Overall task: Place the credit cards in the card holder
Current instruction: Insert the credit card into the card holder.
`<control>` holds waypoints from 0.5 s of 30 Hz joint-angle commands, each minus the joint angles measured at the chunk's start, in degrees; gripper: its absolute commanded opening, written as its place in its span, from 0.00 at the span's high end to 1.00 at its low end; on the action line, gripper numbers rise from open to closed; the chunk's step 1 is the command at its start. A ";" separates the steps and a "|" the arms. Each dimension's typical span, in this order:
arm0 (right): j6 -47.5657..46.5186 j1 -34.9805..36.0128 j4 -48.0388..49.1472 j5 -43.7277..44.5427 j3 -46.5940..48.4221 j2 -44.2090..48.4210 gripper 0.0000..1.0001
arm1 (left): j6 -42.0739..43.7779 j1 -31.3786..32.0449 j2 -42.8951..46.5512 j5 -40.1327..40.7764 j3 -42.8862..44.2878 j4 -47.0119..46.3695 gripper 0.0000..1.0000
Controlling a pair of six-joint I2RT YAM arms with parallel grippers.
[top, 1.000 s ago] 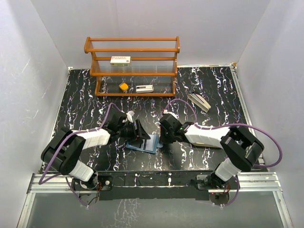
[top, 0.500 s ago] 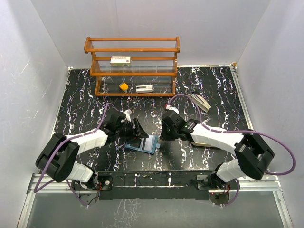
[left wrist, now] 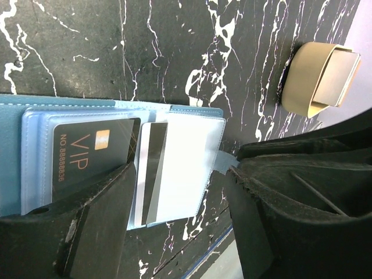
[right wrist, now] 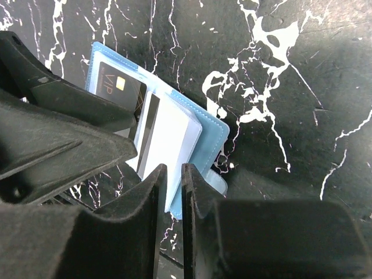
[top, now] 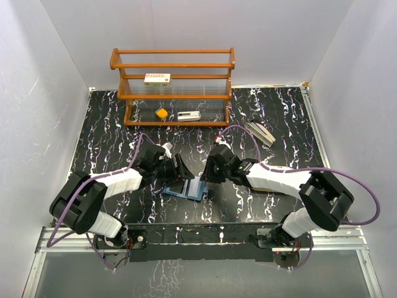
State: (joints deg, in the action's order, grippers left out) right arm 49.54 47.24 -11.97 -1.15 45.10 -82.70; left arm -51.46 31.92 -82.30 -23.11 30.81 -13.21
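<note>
We find the card holder [top: 189,188] hemmed in: the left pincer [top: 180,171] straddles it, and the right pincer [top: 206,180] hangs just over its right edge. Bare table [top: 285,112] lies open behind, up to the wooden rack [top: 173,94].

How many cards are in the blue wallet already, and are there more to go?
Done: a black VIP card and a striped pale card sit in the open card holder. In hand: nothing seen; the left gripper is open over the holder, the right gripper nearly closed at its edge. Left: more cards wait in the tan tray.
</note>
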 commanded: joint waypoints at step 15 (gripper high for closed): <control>-0.09 0.22 9.37 -0.04 -2.89 -8.64 0.89 | -3.72 0.27 -3.24 -3.78 -1.82 -9.51 0.38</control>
State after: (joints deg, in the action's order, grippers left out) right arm 50.35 47.24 -6.17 -1.91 42.46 -90.02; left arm -54.41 32.01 -85.38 -25.43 29.67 -20.64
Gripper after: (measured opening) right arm 0.110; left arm 0.618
